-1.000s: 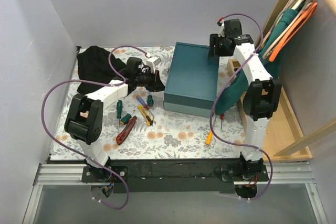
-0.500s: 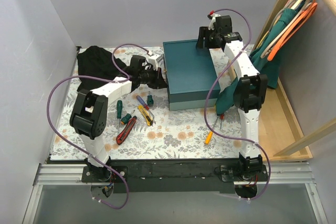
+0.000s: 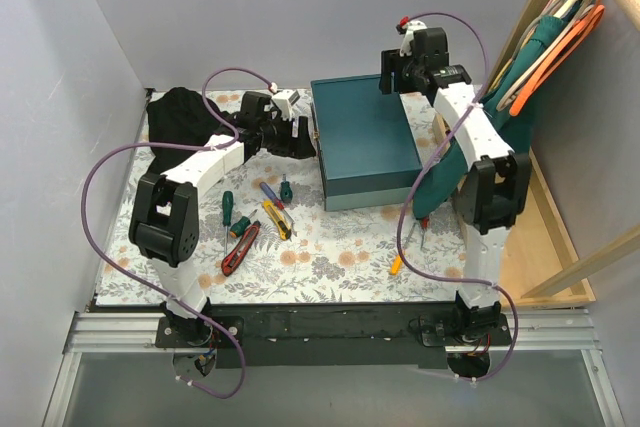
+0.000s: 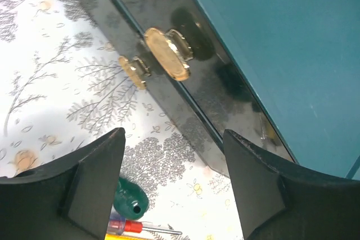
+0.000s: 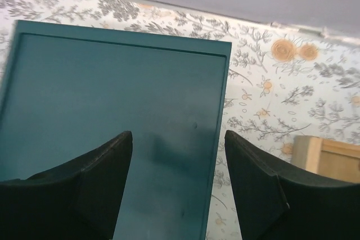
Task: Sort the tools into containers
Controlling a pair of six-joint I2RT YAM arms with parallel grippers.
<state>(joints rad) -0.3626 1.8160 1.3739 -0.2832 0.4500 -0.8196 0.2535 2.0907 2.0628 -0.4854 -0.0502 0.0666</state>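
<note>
The large dark teal box (image 3: 365, 142) lies shut at the back middle of the floral table. My left gripper (image 3: 306, 137) stands open beside the box's left side, facing two brass latches (image 4: 169, 54) and holding nothing. My right gripper (image 3: 398, 75) hovers open over the back of the lid (image 5: 112, 105), empty. The tools lie loose in front of the box: a green screwdriver (image 3: 227, 207), a stubby green handle (image 4: 130, 199), a yellow knife (image 3: 277, 219), a red knife (image 3: 241, 247) and an orange screwdriver (image 3: 398, 262).
A black cloth (image 3: 185, 122) is heaped at the back left. Teal cloth and orange hangers (image 3: 545, 47) hang at the right above a wooden frame (image 3: 540, 237). Purple cables loop from both arms. Walls close off the left and back.
The box has turned, its back end swinging left and its front end right. My left gripper has opened and shifted toward the back along the box's side. The right gripper has moved left over the lid.
</note>
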